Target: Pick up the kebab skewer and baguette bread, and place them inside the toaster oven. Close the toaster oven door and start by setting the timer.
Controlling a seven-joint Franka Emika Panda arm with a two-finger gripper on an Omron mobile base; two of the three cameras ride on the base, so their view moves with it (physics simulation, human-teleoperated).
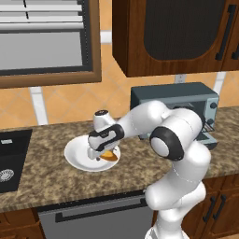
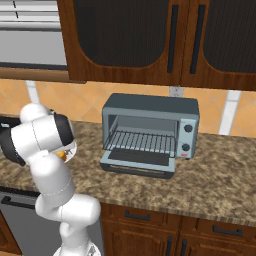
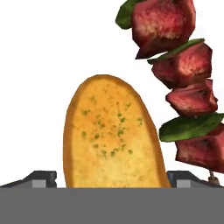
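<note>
In the left base view, a white robot arm with dark joints bends from the lower right toward the middle left of the frame, its two-finger gripper (image 1: 103,154) lowered onto a round white plate (image 1: 74,156) on a speckled brown granite counter (image 1: 42,177). A sliver of the golden-orange oblong baguette bread (image 1: 110,155) peeks out under the hand, on the plate.

In the hand view, the baguette bread (image 3: 113,135) fills the centre, a golden loaf flecked with green, lying on the plate's white surface. The two dark fingertips (image 3: 40,178) stand wide apart at the bottom, one on each side of the loaf, which sits between them; whether they touch it cannot be told. Just beside the bread, along the right edge, lies the kebab skewer (image 3: 186,83), a thin stick threaded with dark red meat chunks and green pieces.

In the right base view, the boxy blue-grey toaster oven (image 2: 150,107) stands at centre, against the orange tiled wall. Its door (image 2: 137,162), a framed panel with dark glass, lies folded down flat and open, baring the wire rack (image 2: 142,141). Small knobs (image 2: 188,128) sit on the oven's right side.
</note>
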